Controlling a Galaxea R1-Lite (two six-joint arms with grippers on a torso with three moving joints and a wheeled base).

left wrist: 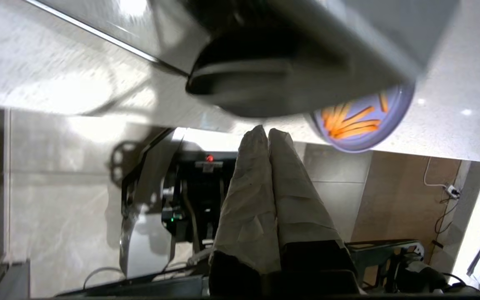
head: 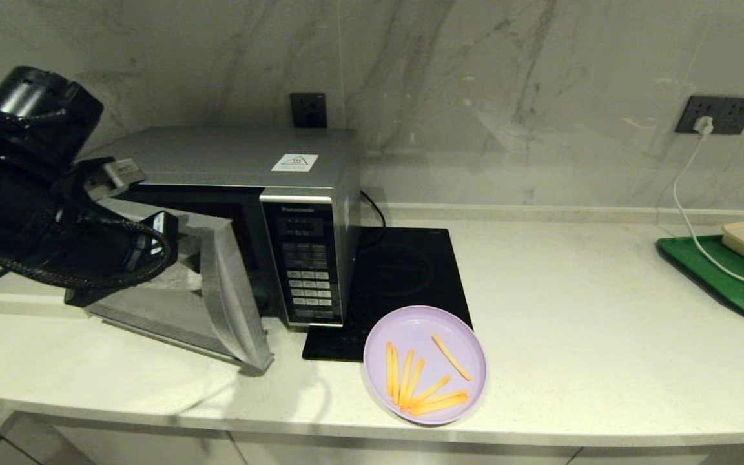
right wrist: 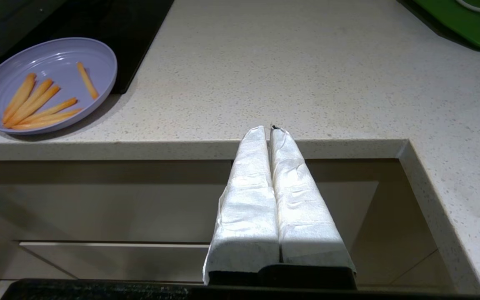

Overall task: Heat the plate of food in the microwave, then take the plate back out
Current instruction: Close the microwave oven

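On the worktop (head: 572, 310), in the head view, the microwave (head: 307, 194) stands with its door (head: 217, 310) swung partly open, and the left arm (head: 30, 194) reaches to the outer face of that door. The left jaws are hidden here by the arm's own bulk and cables, so whether they touch the door cannot be told. The plate (head: 425, 365) sits in front of the microwave's panel, half on the black hob (head: 404, 271) and close to the worktop's edge. As I judge it, if the door swings wider, its free corner will sweep away from the plate. The inside of the microwave is dark, and the right arm is out of view.

In the left wrist view the left gripper (left wrist: 268, 133) has its jaws pressed together, holding nothing. Just beyond their tips looms a blurred silver and black surface, probably the door. The plate (left wrist: 394, 133) shows past the tips, off to one side, partly cut off by that surface. Closed jaws can only push, so a slip off the door is possible.

In the right wrist view the right gripper (right wrist: 271, 130) hangs parked above the level of the worktop, jaws together and empty. The plate (right wrist: 48, 83) lies well away from them, its fries (right wrist: 36, 104) loose and apt to slide if tilted.
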